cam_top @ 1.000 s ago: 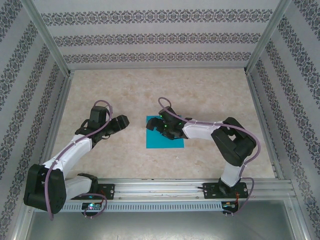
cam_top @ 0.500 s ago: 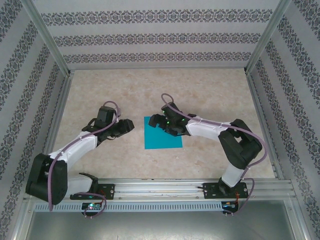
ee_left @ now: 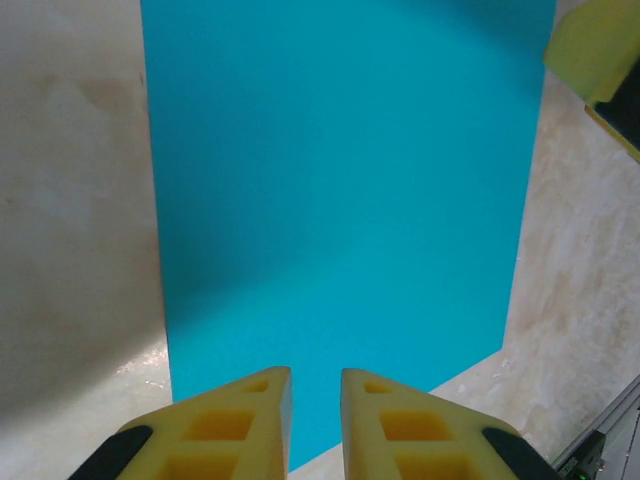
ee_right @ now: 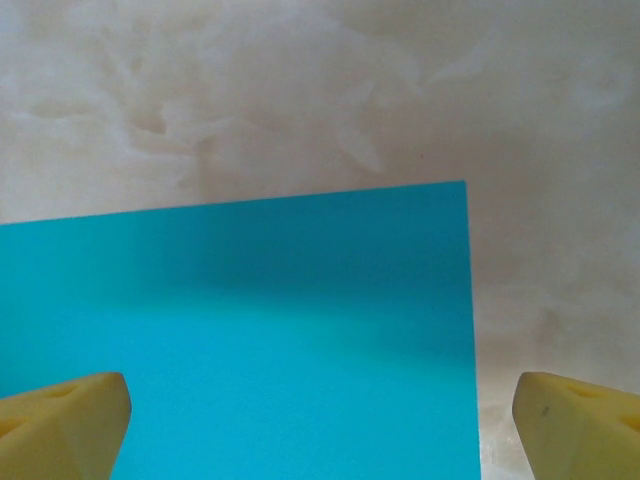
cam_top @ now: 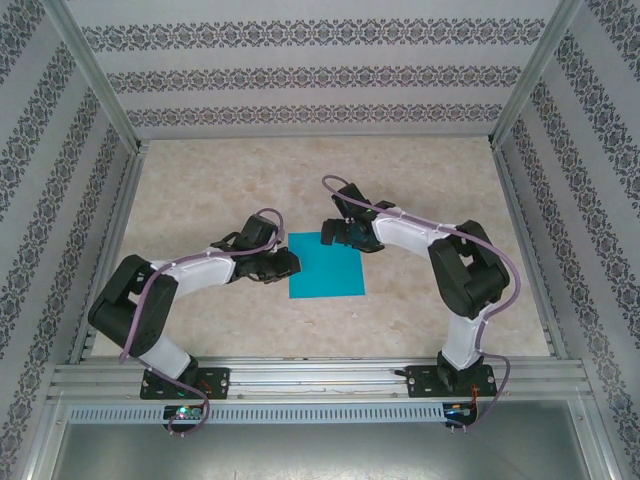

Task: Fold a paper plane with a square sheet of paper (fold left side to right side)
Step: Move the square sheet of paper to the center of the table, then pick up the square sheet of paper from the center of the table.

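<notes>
The square sheet of paper (cam_top: 328, 270) is plain teal-blue and lies flat and unfolded on the beige table. My left gripper (cam_top: 288, 265) sits at the sheet's left edge. In the left wrist view its yellow fingertips (ee_left: 262, 385) hang over that edge of the sheet (ee_left: 340, 180), and the left gripper (ee_left: 316, 372) has just a narrow gap with nothing in it. My right gripper (cam_top: 336, 233) is at the sheet's far edge. In the right wrist view it (ee_right: 320, 390) stands wide open over the sheet (ee_right: 260, 330), a corner of which shows.
The marbled tabletop (cam_top: 420, 190) is boxed in by patterned walls and metal posts, with a rail (cam_top: 320, 375) along the near edge. A yellow finger of the right gripper (ee_left: 598, 55) shows beyond the sheet's far corner in the left wrist view.
The left arm has swung right to the sheet's left edge and its jaws have narrowed. The right gripper has drawn back from over the sheet to its far edge, still wide open.
</notes>
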Controlling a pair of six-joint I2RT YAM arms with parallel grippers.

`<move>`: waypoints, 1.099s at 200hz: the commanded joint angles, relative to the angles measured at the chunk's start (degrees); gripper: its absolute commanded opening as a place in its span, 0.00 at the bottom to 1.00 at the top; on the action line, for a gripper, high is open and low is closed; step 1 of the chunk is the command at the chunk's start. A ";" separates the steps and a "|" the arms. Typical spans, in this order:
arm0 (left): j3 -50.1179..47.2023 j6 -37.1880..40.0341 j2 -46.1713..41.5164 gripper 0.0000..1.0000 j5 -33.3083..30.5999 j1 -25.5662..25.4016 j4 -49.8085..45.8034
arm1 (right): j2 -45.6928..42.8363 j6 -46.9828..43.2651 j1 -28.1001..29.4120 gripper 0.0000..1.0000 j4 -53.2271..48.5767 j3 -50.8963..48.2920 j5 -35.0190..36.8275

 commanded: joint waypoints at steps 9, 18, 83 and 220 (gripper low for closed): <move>2.15 -1.37 2.89 0.19 0.11 -1.60 0.87 | 3.19 -2.82 0.22 0.98 -3.38 3.01 0.98; 2.39 -1.42 3.72 0.18 0.05 -1.74 0.67 | 3.67 -2.75 0.34 0.98 -3.39 3.24 0.77; 2.66 -1.90 8.48 0.13 0.04 -2.27 -0.19 | 5.12 -1.31 1.78 0.98 -3.22 2.32 -2.85; 2.62 -1.67 8.25 0.12 0.17 -2.47 1.55 | 2.73 -0.57 7.13 0.82 -6.57 2.19 -7.05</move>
